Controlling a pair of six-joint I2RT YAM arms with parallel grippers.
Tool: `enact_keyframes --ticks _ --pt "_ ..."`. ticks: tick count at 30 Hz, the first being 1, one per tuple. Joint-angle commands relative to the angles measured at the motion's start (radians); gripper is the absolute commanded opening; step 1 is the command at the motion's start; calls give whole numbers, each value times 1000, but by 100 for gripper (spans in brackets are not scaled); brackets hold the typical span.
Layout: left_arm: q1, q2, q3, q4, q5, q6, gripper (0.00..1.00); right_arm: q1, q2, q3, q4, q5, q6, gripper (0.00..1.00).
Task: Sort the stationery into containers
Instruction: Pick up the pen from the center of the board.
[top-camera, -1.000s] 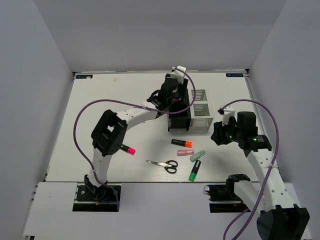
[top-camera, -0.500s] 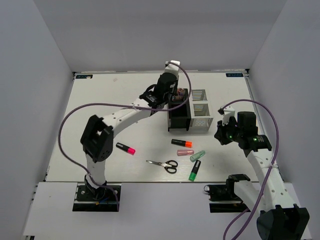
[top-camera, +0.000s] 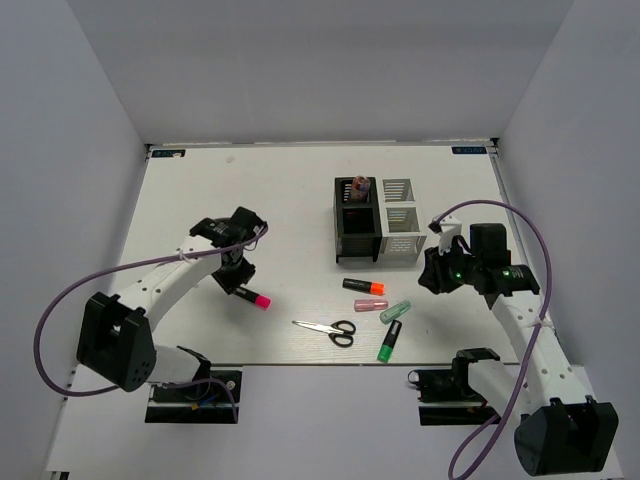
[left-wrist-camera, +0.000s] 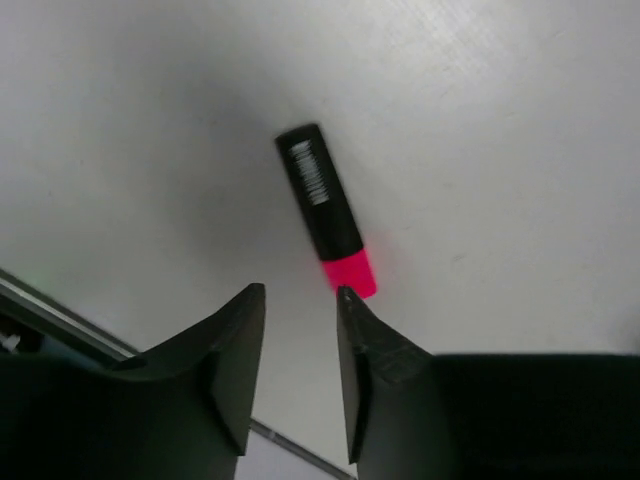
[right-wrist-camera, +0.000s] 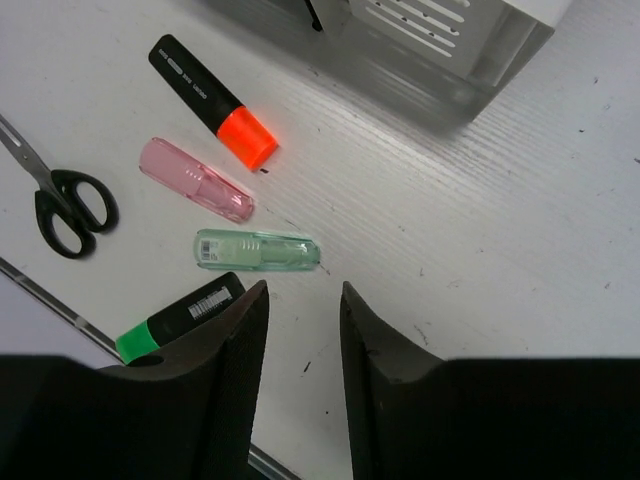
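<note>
The black organizer (top-camera: 357, 235) and the white organizer (top-camera: 402, 232) stand side by side at mid-table. A small item (top-camera: 360, 185) sits in the black one's back compartment. A pink marker (top-camera: 252, 297) lies at the left; in the left wrist view (left-wrist-camera: 325, 210) it lies just beyond the fingertips. My left gripper (top-camera: 237, 280) (left-wrist-camera: 300, 300) is open and empty above it. An orange marker (top-camera: 362, 286) (right-wrist-camera: 213, 103), pale pink tube (top-camera: 370, 304) (right-wrist-camera: 195, 179), mint tube (top-camera: 395, 311) (right-wrist-camera: 257, 249), green marker (top-camera: 389, 341) (right-wrist-camera: 180, 318) and scissors (top-camera: 328, 328) (right-wrist-camera: 60, 200) lie in front of the organizers. My right gripper (top-camera: 432, 272) (right-wrist-camera: 303, 295) is open and empty, just right of the mint tube.
The table's front edge (top-camera: 330, 364) runs just below the green marker and the scissors. The white organizer's slatted wall (right-wrist-camera: 450, 40) stands beyond my right gripper. Grey walls enclose the table on three sides.
My left arm has swung from over the black organizer down to the front left, above the pink marker. A small item now shows in the black organizer. The right arm barely moved.
</note>
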Motion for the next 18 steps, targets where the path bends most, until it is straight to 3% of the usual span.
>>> enact_keyframes --ticks 1,4,10,18 --pt "23 -24 -29 -46 79 -223 44 3 4 33 5 6 3 39" --pt "57 19 -59 -15 137 -249 44 5 15 37 0 9 3 46" --pt "70 154 -75 29 164 -275 44 7 9 40 -3 17 3 46" --pt "80 194 -101 142 153 -244 48 7 3 40 -8 12 -6 47"
